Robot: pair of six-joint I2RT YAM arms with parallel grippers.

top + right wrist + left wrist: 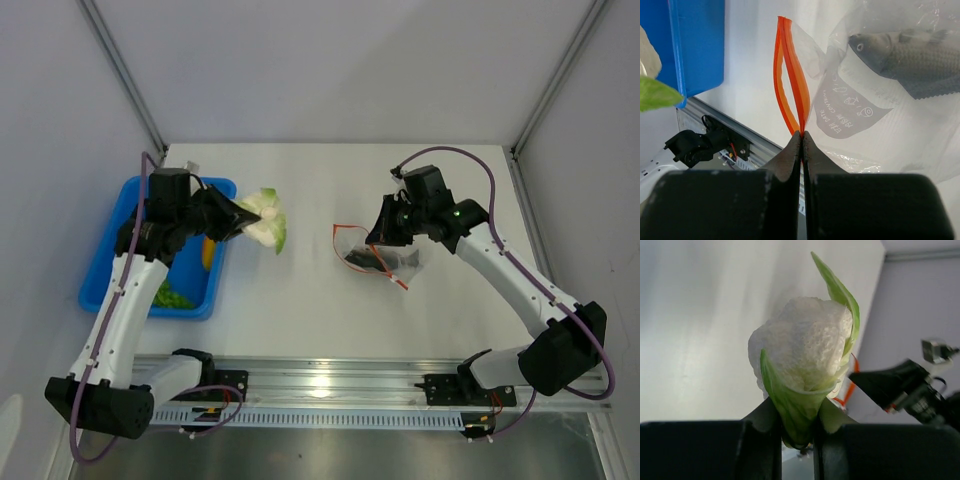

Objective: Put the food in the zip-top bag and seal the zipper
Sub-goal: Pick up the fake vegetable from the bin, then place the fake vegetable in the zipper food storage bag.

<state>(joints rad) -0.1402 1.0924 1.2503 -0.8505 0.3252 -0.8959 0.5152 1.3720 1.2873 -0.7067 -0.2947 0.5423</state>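
A: The clear bag (385, 258) is lying on the counter (300, 310) right of centre, and a dark toy fish (910, 55) is already sitting inside it.
B: And the zipper (790, 75), that orange-red strip, is standing apart in a narrow loop, so the mouth is gaping open.
A: The right fingers (801, 145) are pressing together on one side of that strip, pinching it partway along.
B: Over on the left, the leafy vegetable (802, 340), white with green leaves, is being gripped by its stem end in the left fingers (242, 222).
A: It's hanging just beside the right rim of the blue tray (105, 285), well apart from the bag.
B: Down in the tray, a green piece (172, 296) is lying near the front, and an orange-yellow piece (208, 250) is showing beside the left arm.
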